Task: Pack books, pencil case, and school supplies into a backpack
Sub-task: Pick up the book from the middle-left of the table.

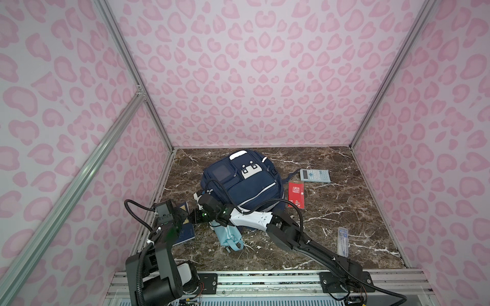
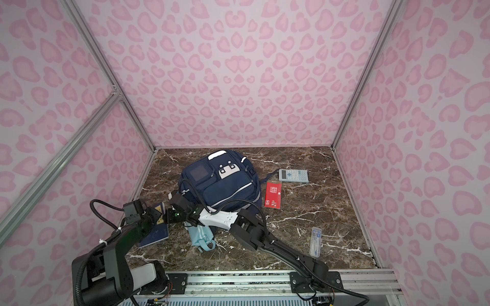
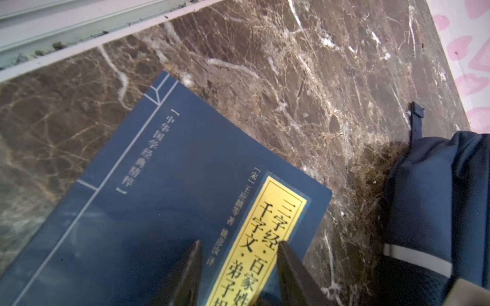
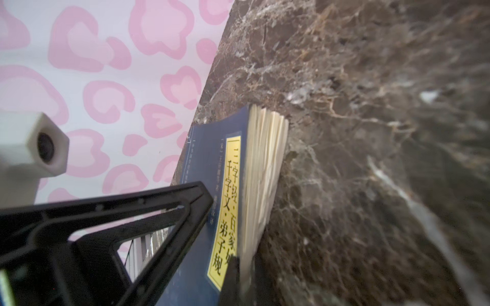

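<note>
The dark-blue book (image 3: 159, 212) with the yellow label (image 3: 275, 212) sits by the left edge of the bench (image 1: 331, 212), toward the front-left corner, pages fanned a bit on its open side. The right end effector (image 4: 241, 278) is pressed together on that page edge, right by the label. The left end effector (image 3: 240, 243) is spread over the cover, with the label showing between its fingers; can't tell if it touches.

The backpack (image 1: 244, 182) lies front pockets up, just beside the book, toward the back-left of the bench. The pencil case (image 1: 228, 235) is in front of it, one end hidden under the right arm. The red booklet pack (image 1: 296, 194) is just beside the backpack's right side, and the calculator (image 1: 315, 175) is near it toward the back edge. The clear plastic pack (image 1: 343, 241) lies well apart, near the right edge
</note>
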You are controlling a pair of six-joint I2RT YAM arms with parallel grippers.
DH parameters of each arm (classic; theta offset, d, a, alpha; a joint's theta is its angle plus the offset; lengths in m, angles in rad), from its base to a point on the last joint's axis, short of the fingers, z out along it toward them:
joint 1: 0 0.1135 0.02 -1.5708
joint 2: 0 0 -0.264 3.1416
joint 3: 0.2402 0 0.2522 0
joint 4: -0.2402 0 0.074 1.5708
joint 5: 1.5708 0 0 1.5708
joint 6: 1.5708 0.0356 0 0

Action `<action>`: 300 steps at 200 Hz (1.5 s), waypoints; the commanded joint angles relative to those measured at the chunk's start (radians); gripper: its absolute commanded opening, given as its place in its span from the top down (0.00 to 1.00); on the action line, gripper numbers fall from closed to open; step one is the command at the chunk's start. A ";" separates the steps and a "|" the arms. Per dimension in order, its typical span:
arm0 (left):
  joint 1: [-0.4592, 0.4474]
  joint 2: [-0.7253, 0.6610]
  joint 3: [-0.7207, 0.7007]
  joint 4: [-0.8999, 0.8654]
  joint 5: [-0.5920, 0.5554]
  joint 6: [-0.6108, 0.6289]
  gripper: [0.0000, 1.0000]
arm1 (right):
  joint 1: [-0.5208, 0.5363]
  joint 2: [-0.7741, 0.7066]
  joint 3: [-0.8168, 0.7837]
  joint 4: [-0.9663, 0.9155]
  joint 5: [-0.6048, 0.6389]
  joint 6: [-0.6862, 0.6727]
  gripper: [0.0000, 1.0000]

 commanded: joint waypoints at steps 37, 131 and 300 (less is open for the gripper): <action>-0.001 -0.105 0.034 -0.195 0.095 0.003 0.46 | 0.011 -0.174 -0.198 -0.116 0.096 -0.127 1.00; -0.013 -0.418 0.036 -0.017 0.561 0.006 0.40 | -0.109 -0.715 -0.739 0.185 -0.047 -0.138 1.00; -0.651 -0.305 0.115 0.458 0.676 -0.201 0.13 | -0.313 -1.654 -1.519 0.142 0.042 -0.121 1.00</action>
